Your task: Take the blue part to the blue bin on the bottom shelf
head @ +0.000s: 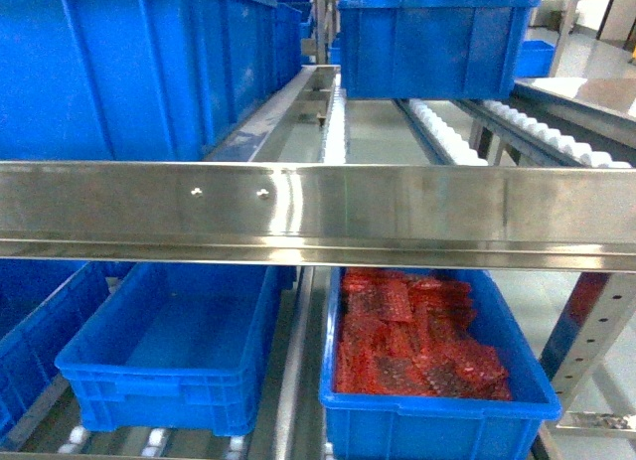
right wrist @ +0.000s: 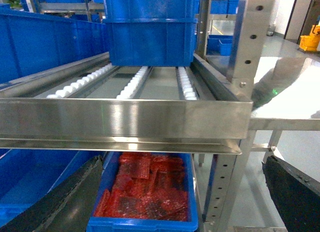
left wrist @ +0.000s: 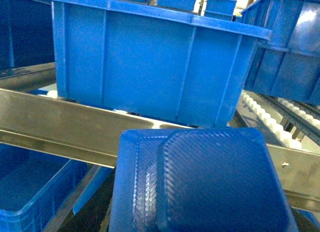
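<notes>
Black, rough-textured fingers point(right wrist: 70, 197) with worn edges

A blue bin of red bubble-wrap bags point(head: 417, 339) sits on the lower level at the right, its contents heaped and crinkled. Above the rail, a large blue crate point(head: 149, 68) fills the upper left, and a second blue crate point(head: 432, 43) stands farther back on white rollers point(head: 447, 132). To the right, a perforated steel upright point(right wrist: 247, 46) carries the rack corner. Beyond it lies a grey, glossy floor point(right wrist: 300, 96), with a yellow cart point(right wrist: 310, 39) in the far distance.
</notes>
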Controlling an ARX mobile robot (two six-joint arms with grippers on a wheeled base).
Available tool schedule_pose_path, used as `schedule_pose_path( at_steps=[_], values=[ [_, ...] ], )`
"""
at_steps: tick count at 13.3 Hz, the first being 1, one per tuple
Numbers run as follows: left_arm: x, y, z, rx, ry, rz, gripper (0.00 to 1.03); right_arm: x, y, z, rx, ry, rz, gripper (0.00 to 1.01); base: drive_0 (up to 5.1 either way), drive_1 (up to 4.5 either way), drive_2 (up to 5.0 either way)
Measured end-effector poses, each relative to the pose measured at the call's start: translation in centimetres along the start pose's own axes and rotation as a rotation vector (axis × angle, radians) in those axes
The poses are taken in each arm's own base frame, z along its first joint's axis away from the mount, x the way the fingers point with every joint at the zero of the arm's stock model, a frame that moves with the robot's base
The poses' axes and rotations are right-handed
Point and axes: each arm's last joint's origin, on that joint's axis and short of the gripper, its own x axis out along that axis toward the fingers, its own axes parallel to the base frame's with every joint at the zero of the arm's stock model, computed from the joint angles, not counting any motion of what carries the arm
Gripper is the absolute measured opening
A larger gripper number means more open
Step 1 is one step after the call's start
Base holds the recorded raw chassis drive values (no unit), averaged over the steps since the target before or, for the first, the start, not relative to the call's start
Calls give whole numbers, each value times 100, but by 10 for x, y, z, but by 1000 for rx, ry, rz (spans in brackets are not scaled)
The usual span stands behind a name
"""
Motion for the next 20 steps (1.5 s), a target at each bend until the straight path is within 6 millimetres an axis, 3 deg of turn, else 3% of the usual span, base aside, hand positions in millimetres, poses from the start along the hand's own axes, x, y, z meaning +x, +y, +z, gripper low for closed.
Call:
schedule_pose_path(
  at_steps=[20],
  values=[
    [0,0,0,-8,-1,1,43,0,0,0,1,-2,1,98,-25,12,12]
  ],
)
